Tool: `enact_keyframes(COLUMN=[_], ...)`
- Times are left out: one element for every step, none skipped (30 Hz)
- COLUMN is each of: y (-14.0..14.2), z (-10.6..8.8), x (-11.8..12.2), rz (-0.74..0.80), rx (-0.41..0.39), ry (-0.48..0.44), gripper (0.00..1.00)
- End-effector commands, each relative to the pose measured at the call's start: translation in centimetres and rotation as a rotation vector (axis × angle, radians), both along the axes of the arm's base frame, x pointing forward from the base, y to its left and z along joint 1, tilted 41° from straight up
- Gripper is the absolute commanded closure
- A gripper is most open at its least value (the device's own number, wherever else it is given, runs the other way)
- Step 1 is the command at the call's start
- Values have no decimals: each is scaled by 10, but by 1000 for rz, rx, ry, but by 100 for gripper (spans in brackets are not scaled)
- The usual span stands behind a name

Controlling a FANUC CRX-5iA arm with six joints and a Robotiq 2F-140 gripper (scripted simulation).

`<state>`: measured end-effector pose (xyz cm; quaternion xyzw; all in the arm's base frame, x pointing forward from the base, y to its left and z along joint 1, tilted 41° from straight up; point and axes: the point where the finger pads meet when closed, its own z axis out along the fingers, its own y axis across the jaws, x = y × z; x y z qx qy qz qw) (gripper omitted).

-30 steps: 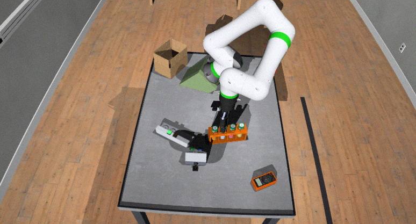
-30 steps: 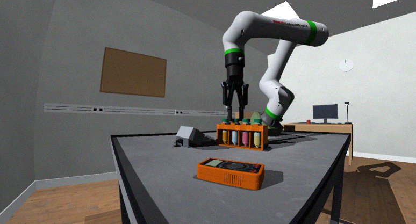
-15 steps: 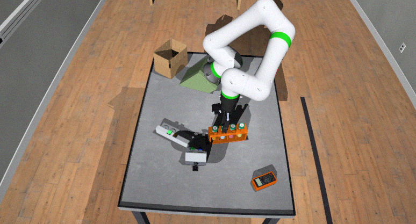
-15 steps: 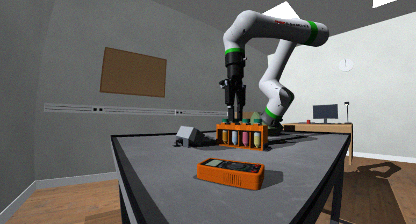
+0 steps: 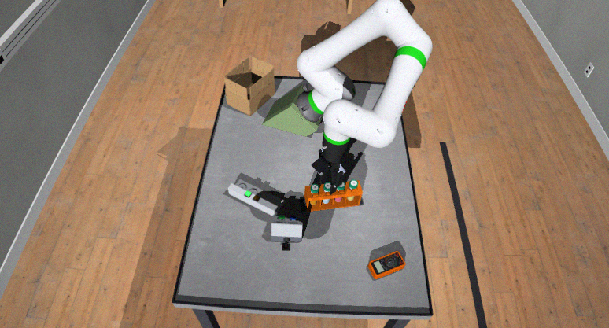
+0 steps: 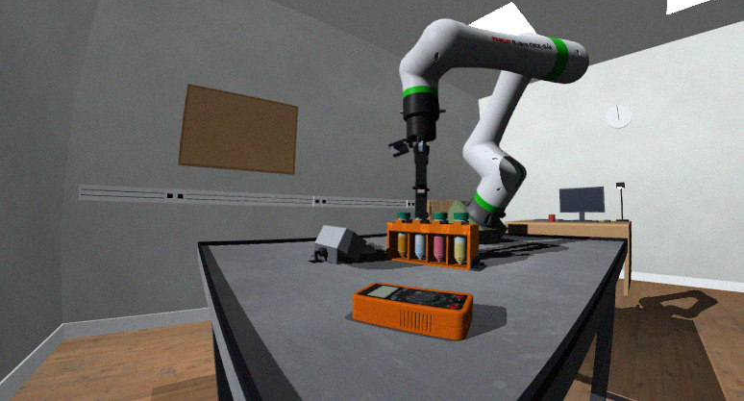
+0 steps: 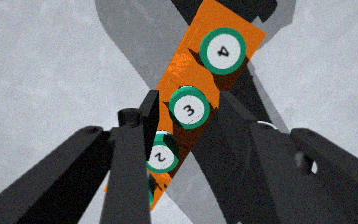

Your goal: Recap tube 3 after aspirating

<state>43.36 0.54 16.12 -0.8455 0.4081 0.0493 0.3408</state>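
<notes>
Tube 3 cap (image 7: 189, 107) on orange rack (image 7: 202, 35), light blue liquid inside; fingers released around it

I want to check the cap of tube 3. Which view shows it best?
The wrist view: cap 3 appears from above, number readable, between the open fingers. The top view shows it tiny beside the gripper; in the exterior view the gripper stands before one cap, so I cannot pick it out.

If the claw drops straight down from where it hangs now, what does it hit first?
Most likely the cap of tube 3, which sits between the open claw fingers in the wrist view, on the orange rack. Height above the cap is hard to judge.
</notes>
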Motion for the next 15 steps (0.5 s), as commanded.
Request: enact_keyframes(y=[-1, -1, -1, -1, -1, -1, -1, -1, -1, -1, -1, -1, -1, -1, -1], z=[1, 1, 1, 1, 1, 1, 1, 1, 1, 1, 1, 1, 1, 1, 1], x=[0, 0, 0, 0, 0, 0, 0, 0, 0, 0, 0, 0, 0, 0, 0], rz=[24, 24, 24, 24, 24, 24, 23, 24, 24, 24, 24, 24, 24, 24, 24], rx=[12, 12, 12, 12, 12, 12, 12, 12, 12, 12, 12, 12, 12, 12, 12], ry=[-24, -24, -24, -24, -24, -24, -24, -24, -24, -24, -24, -24, -24, -24, -24], gripper=[59, 59, 70, 70, 70, 70, 70, 70, 70, 70, 70, 70, 70, 70, 70])
